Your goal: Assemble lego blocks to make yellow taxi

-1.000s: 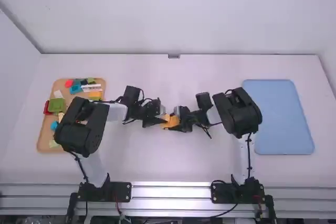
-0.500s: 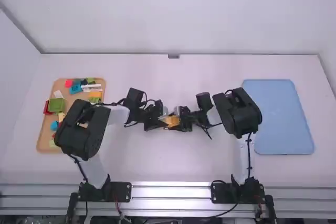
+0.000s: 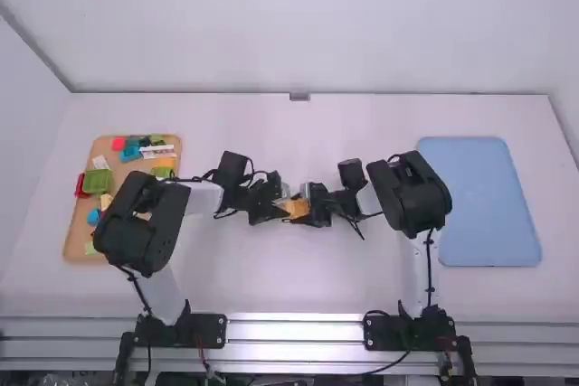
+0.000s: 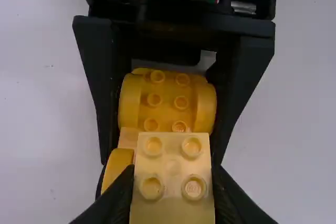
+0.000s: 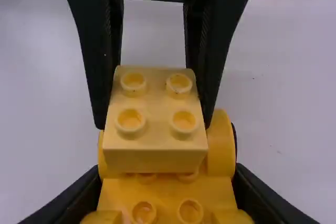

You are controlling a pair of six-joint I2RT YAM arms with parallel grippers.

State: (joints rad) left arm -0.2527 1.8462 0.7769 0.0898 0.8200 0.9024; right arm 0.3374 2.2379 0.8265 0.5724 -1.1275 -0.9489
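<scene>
Left tool (image 3: 280, 210): grasping pale block (image 4: 172, 168)
Right tool (image 3: 309, 210): grasping yellow base (image 5: 166, 192)
Pale block: over yellow base; whether joined, cannot tell

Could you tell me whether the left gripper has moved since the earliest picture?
Yes, slightly: in the high view, the left gripper has turned a little but is in about the same place as before.

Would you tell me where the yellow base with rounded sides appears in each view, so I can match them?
High view: the yellow base is near the centre.
Left wrist view: mid-picture, gripped by the right tool, partly covered by the pale yellow block.
Right wrist view: between its own fingers, again partly covered.
Shared landmark: the right tool, holding it.
</scene>
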